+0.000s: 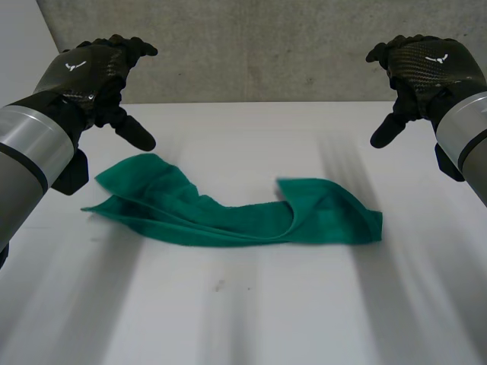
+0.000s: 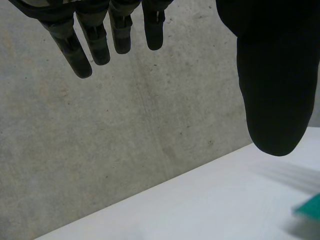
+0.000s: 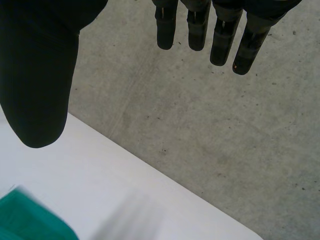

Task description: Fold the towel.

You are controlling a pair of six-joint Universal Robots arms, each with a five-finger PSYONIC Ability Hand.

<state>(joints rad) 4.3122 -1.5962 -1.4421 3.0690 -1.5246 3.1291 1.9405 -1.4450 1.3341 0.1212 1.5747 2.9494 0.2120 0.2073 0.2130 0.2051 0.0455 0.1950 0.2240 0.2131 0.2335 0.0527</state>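
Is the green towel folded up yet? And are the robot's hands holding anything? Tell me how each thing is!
towel: lying rumpled on the table, partly doubled over, not neatly folded, no hand touching it.
left hand: open, holding nothing, raised above the table near one end of the towel.
right hand: open, holding nothing, raised above the table near the other end.
table: white, with the towel lying on it.

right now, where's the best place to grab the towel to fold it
Probably by its two ends, from above: the towel lies flat in a rumpled strip across the table, one end near the open left hand, the other near the open right hand. Pinch each end's corner.
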